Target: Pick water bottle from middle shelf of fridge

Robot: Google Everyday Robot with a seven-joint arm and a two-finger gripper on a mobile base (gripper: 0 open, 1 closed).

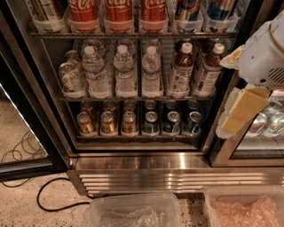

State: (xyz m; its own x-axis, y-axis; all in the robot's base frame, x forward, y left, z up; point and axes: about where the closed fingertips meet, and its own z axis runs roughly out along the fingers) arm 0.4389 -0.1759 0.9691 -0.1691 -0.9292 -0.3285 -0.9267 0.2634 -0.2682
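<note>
At the right edge of the frame, the gripper [235, 117] hangs on its white arm in front of the neighbouring glass door, outside the fridge [177, 174] and well apart from any bottle. Whether it is apart or together I cannot tell; it holds nothing.

Left of it, past two white-capped bottles of brown drink [182, 70], the water bottle [151, 72] stands upright at the front of the middle shelf [133, 98], in the centre of the frame. Two more clear bottles stand just beside it on the left, and a can stands at the far left of the row. Red cola cans and other cans fill the rack above, small cans [128, 123] the rack below.

The step in hand looks like the approach, with the reach not yet begun. Done well, it would mean swinging left and coming in level at the ribbed body below the cap. It should enter between the neighbours without knocking them and stay under the upper rack. The tight spacing is the main risk, so a straight, square entry matters most.
</note>
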